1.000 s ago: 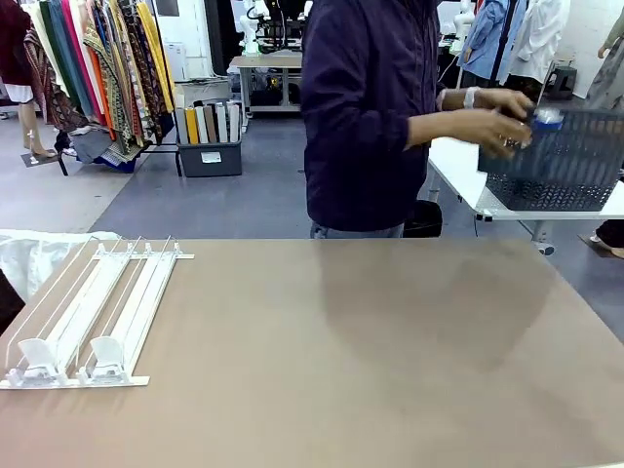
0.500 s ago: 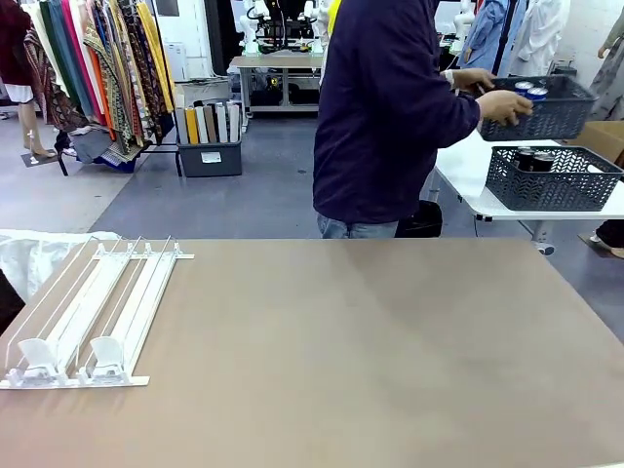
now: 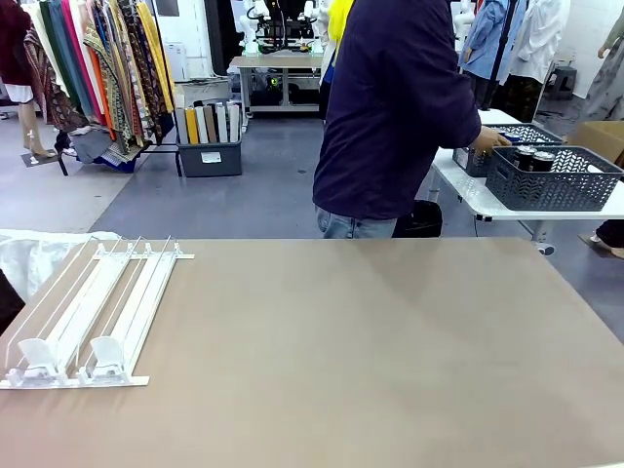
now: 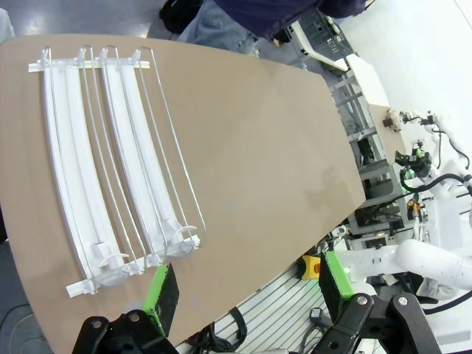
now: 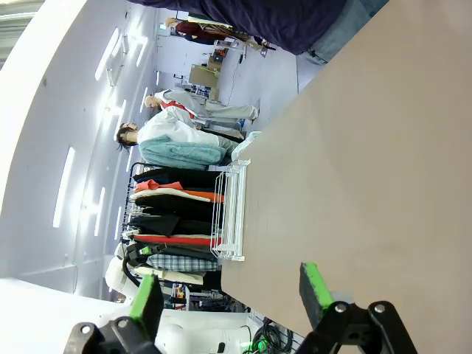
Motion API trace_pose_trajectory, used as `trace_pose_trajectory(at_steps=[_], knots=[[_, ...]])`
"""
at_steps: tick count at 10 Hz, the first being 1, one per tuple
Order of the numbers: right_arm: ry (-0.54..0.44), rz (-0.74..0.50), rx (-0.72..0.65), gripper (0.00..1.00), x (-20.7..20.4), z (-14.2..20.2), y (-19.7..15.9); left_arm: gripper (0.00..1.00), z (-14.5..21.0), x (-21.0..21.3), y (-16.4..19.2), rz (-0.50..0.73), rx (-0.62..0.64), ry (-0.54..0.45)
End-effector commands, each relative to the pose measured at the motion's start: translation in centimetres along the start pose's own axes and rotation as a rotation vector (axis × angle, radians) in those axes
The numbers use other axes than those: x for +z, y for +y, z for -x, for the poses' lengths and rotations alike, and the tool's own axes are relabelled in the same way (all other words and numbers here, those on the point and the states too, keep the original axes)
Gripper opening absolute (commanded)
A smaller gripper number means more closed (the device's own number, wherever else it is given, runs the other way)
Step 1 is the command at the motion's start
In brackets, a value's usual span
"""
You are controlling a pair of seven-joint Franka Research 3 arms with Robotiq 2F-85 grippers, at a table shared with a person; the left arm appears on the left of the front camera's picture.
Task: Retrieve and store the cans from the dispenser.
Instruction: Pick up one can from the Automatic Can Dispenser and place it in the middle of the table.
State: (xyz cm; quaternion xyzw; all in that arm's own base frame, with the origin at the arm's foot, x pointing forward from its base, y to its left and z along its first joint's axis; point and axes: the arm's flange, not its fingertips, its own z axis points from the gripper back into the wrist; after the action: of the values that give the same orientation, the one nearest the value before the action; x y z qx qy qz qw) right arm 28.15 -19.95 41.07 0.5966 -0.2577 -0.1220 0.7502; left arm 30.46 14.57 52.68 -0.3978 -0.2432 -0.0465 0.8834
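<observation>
The dispenser [image 3: 94, 310], a flat white rack of rails, lies on the left of the brown table [image 3: 370, 370] with its lanes empty and white pusher blocks at the near lip. In the left wrist view the dispenser [image 4: 110, 155] lies below and left of my left gripper [image 4: 247, 291], which hangs open above the table edge, holding nothing. My right gripper [image 5: 230, 299] is open too, high over the table, with the dispenser [image 5: 230, 210] far off. Dark cans [image 3: 533, 155] stand in a grey lattice basket [image 3: 551, 185] on a side table.
A person in a dark top [image 3: 395, 107] stands at the far side, turned toward the white side table [image 3: 466, 190], one hand [image 3: 487, 139] at a second basket [image 3: 470, 161] behind the first. White cloth [image 3: 29, 258] lies beyond the dispenser.
The person lifted a basket with cans at the right and has set it down on the side table behind the other basket. Nothing on my table has moved.
</observation>
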Motion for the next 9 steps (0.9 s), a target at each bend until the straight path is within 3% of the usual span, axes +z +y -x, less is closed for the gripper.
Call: trace_pose_trajectory(at_steps=[1, 9], knots=[[0.004, -0.005, -0.002, 1.0, 0.18, -0.02, 0.36, 1.0, 0.04, 0.11, -0.05, 0.016, 0.0, -0.011], [0.004, -0.005, -0.002, 1.0, 0.18, -0.02, 0.36, 1.0, 0.04, 0.11, -0.05, 0.016, 0.0, -0.011]])
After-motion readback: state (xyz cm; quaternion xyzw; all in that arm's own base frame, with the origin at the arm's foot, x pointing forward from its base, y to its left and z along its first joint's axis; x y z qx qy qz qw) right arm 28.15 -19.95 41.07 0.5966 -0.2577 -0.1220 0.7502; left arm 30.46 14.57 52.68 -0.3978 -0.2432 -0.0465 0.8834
